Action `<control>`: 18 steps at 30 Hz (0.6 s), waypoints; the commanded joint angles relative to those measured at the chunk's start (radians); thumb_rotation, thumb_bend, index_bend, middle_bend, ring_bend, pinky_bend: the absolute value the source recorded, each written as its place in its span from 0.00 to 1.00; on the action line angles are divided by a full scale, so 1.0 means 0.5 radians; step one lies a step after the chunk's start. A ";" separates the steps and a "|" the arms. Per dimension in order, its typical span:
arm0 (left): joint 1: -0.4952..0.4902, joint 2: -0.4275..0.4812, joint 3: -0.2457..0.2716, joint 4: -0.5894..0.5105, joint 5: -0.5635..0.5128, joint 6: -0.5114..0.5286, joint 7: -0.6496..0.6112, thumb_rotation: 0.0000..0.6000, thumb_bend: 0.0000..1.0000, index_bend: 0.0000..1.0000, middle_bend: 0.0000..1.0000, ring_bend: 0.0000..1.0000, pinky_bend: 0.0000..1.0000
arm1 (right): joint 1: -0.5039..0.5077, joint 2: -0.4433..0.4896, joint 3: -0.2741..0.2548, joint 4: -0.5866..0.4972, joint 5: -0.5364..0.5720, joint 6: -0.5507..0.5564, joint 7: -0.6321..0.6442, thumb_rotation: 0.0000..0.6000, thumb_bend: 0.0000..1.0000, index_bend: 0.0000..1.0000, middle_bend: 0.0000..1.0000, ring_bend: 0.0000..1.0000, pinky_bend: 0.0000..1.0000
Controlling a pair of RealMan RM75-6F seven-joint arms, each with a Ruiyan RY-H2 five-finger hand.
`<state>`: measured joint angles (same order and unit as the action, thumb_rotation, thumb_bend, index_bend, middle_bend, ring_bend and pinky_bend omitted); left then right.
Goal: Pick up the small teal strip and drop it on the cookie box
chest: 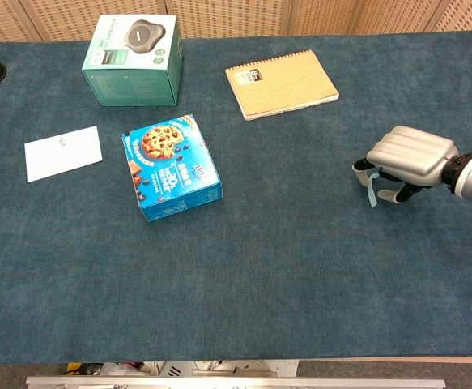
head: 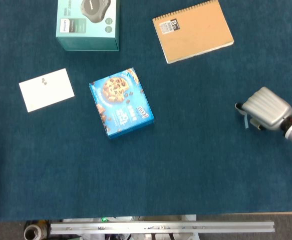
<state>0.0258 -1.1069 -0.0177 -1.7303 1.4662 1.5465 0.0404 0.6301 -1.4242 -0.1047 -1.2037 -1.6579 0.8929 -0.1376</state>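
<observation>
The small teal strip (chest: 372,193) lies between my right hand's parted thumb and fingertip, on the blue cloth at the right side. The head view shows the same right hand (head: 266,109) with the teal strip (head: 246,120) at its left edge. The blue cookie box (head: 120,102) lies flat in the middle left of the table, far to the left of the hand; the chest view shows the cookie box (chest: 170,168) too. My left hand is in neither view.
A teal product box (chest: 133,59) stands at the back left. A brown spiral notebook (chest: 282,83) lies at the back centre. A white card (chest: 63,152) lies left of the cookie box. The table's front edge (chest: 236,361) runs along the bottom.
</observation>
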 commanded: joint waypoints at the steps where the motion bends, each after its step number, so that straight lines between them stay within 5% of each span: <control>1: 0.001 0.000 0.000 0.001 -0.001 0.000 0.000 1.00 0.34 0.12 0.22 0.18 0.25 | 0.002 -0.002 0.002 -0.003 0.008 -0.004 -0.005 1.00 0.28 0.51 1.00 1.00 1.00; 18: 0.007 0.001 0.000 0.013 -0.017 -0.008 -0.013 1.00 0.34 0.12 0.22 0.18 0.25 | 0.013 -0.026 0.006 -0.004 0.051 -0.036 -0.041 1.00 0.29 0.57 1.00 1.00 1.00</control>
<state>0.0295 -1.1063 -0.0177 -1.7238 1.4579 1.5426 0.0340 0.6365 -1.4371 -0.1020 -1.2055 -1.6325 0.8751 -0.1581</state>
